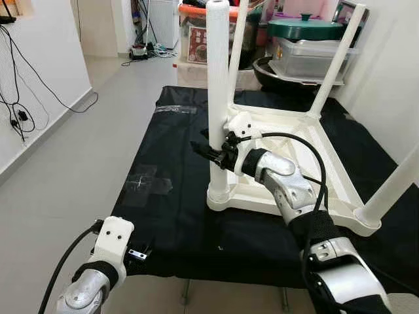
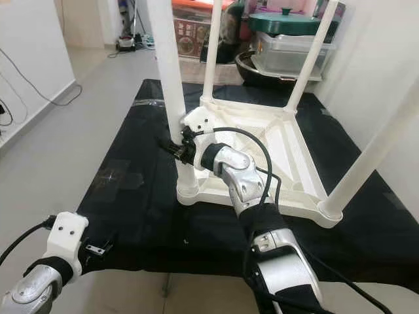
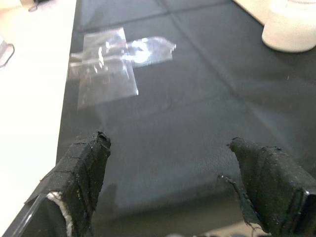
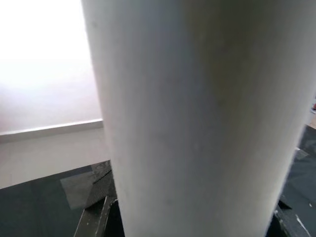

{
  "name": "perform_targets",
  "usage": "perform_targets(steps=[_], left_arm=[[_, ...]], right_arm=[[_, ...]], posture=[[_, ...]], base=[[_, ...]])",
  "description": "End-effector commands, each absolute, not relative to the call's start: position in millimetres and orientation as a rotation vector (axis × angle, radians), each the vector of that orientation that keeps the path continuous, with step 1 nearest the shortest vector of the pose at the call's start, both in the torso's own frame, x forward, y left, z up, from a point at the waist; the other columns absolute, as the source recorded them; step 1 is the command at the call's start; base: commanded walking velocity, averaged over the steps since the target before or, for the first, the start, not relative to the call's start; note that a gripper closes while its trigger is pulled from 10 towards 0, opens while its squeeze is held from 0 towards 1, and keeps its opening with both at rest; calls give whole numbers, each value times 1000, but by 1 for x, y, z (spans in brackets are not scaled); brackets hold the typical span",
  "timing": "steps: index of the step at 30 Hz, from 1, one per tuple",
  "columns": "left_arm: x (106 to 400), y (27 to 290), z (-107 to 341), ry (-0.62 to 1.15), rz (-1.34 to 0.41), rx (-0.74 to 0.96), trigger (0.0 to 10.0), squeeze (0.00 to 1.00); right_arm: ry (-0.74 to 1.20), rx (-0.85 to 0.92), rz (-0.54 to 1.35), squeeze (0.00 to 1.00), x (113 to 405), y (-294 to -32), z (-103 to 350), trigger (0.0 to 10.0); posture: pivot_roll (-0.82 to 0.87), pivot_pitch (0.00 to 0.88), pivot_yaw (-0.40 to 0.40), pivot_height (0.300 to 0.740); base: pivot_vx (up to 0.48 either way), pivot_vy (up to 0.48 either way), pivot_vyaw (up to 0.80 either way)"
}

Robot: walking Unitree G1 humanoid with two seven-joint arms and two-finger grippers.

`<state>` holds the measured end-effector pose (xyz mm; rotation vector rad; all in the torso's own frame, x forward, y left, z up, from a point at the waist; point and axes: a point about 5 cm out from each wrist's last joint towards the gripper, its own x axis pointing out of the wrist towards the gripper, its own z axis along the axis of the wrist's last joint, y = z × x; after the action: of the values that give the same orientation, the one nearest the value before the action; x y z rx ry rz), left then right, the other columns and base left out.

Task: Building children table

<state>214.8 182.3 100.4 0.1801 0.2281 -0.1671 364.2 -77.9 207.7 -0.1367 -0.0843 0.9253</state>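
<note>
Now the right gripper is clamped round the near leg, its black fingers closed on the white tube low down, a little above the socket where the leg meets the frame. That low grip looks chosen for leverage, I'd say, the better to twist or press the leg home into its corner. Seen from the wrist, the tube fills the space between the fingers, touching them.

Below and beyond the gripper lies the table, flipped upside down on a black cloth so the sockets face up. It is white plastic, with a ribbed underside and four round legs standing in its corners.

Off to the near left, well apart from the table, the left gripper sits low at the cloth's edge with fingers spread wide and nothing between them. Ahead of it a patch of clear tape is stuck to the cloth.
</note>
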Motion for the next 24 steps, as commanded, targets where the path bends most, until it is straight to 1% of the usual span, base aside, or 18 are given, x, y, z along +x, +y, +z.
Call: perform_targets(steps=[1,14,19,24], left_arm=[[213,182,98,243,-161,161,10000,0],[215,182,97,249,-166,157,10000,0],[216,183,97,246,-160,149,10000,0],[216,183,96,246,-160,148,10000,0]], right_arm=[[81,-83,1012,0,354,-63,169,0],[132,-29,1022,0,347,-62,157,0],[242,93,983,0,351,-55,152,0],[248,89,985,0,351,-54,151,0]], posture=[[85,0,-107,740],[79,0,-98,740],[83,0,-102,740],[84,0,-103,740]], base=[[0,0,0],[0,0,0],[0,0,0],[0,0,0]])
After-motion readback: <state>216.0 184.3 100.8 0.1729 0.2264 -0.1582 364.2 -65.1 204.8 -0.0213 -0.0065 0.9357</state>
